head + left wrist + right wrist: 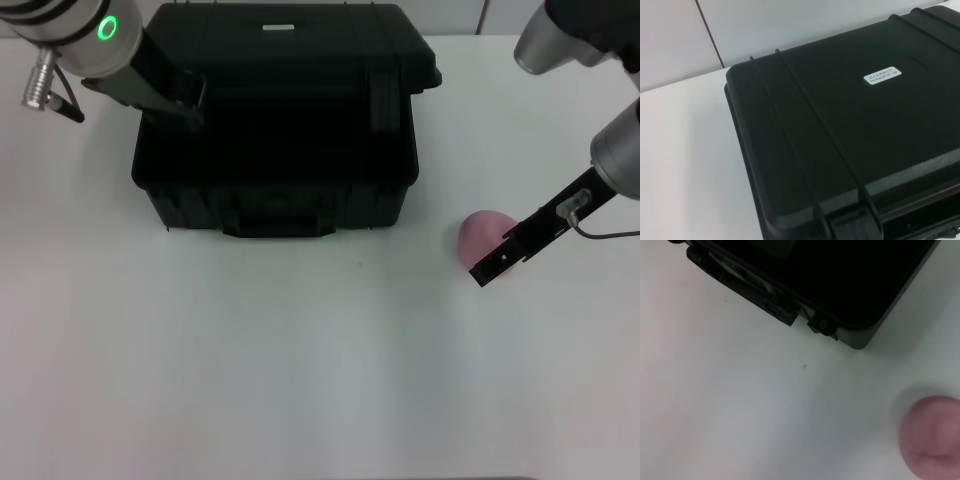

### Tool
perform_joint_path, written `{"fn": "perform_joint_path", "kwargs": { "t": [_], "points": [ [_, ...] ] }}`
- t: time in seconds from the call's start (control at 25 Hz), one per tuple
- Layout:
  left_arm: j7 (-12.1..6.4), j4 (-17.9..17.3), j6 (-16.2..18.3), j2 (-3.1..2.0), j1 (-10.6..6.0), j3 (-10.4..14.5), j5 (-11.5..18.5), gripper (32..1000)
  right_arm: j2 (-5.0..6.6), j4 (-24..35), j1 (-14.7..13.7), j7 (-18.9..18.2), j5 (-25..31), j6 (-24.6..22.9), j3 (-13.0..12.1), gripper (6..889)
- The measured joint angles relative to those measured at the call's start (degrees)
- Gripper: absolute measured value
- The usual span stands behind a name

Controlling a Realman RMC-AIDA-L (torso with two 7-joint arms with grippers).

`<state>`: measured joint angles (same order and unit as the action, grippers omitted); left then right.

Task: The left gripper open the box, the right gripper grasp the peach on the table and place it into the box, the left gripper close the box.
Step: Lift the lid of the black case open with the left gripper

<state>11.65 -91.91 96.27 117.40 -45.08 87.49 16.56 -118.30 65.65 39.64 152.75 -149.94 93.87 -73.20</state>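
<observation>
Over on the white table point(300, 380) the box point(275, 190) sits open, lid only partly raised, its inside too dark to make out. Left gripper point(185, 105) is at the box's back left corner, black on black, so can't tell its jaws. Right gripper point(497, 265) hangs over the peach point(482, 235), just right of the box; its jaws can't be made out either. Pale tiled wall behind
</observation>
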Motion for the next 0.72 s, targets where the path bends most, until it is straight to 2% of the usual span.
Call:
{"fn": "perform_joint_path", "kwargs": {
  "t": [0.16,0.48,0.72],
  "points": [
    [-0.13,-0.4,0.0,-0.07,-0.11,-0.5,0.0,384,0.0,0.0,0.0,0.0,0.0,0.0,0.0,847],
    [-1.63,-0.8,0.0,-0.02,-0.8,-2.9,0.0,384,0.0,0.0,0.0,0.0,0.0,0.0,-0.1,847],
    [-1.9,-1.2,0.3,-0.03,-1.32,-3.3,0.1,384,0.0,0.0,0.0,0.0,0.0,0.0,-0.1,846]
  ]
}}
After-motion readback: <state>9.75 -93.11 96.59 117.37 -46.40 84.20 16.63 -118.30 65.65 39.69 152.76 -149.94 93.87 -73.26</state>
